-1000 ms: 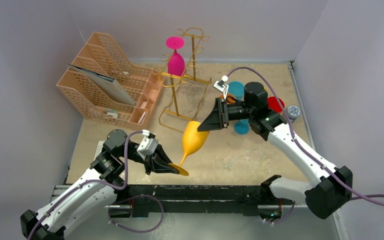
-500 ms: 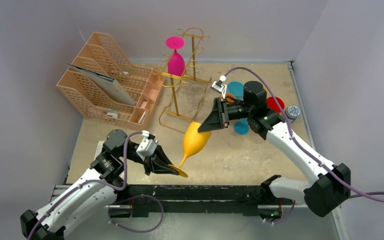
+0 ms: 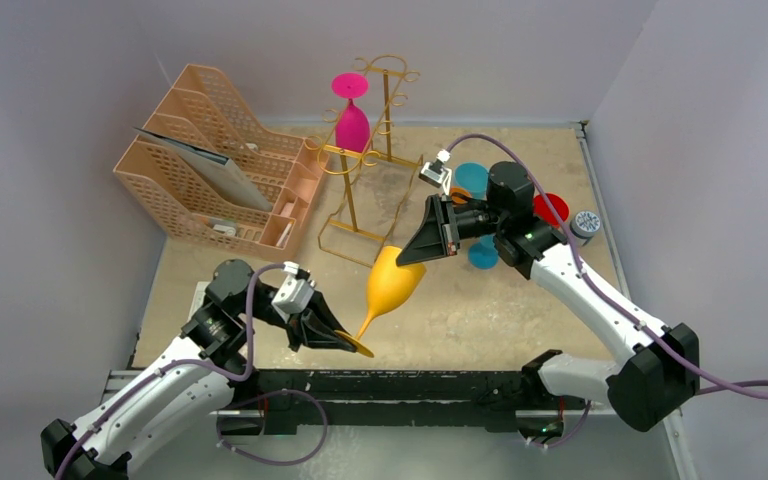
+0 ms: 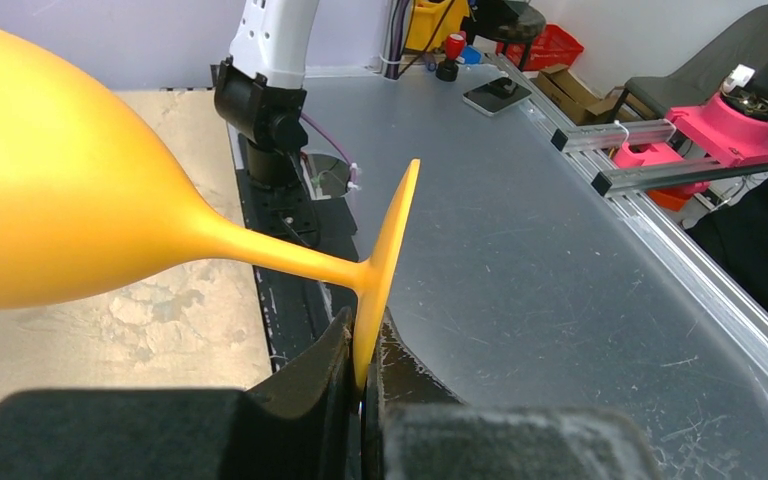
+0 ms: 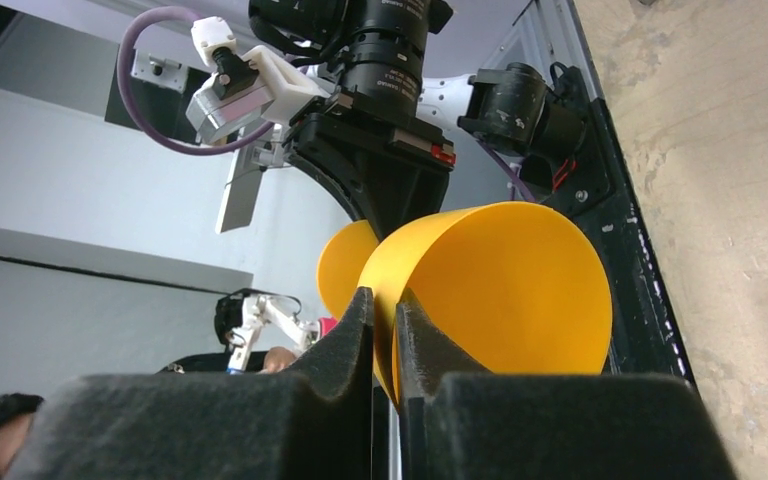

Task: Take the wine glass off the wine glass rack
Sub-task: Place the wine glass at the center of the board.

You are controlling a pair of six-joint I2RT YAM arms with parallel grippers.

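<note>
Matte orange wineglass (image 3: 392, 283), left end effector (image 3: 348, 344) gripping foot, right end effector (image 3: 406, 258) gripping rim

Pale lilac-grey walls (image 3: 70, 70) close you in on three sides, well beyond the left gripper (image 3: 345, 340) and the right gripper (image 3: 407, 257). Beneath both lies a mottled sandy tabletop (image 3: 480, 310). Out ahead of the left gripper a grey metal bench (image 4: 540, 260) stretches away, with aluminium rails (image 4: 650, 165) and a dark chair (image 4: 740, 50) past it. The light is soft and even.
</note>
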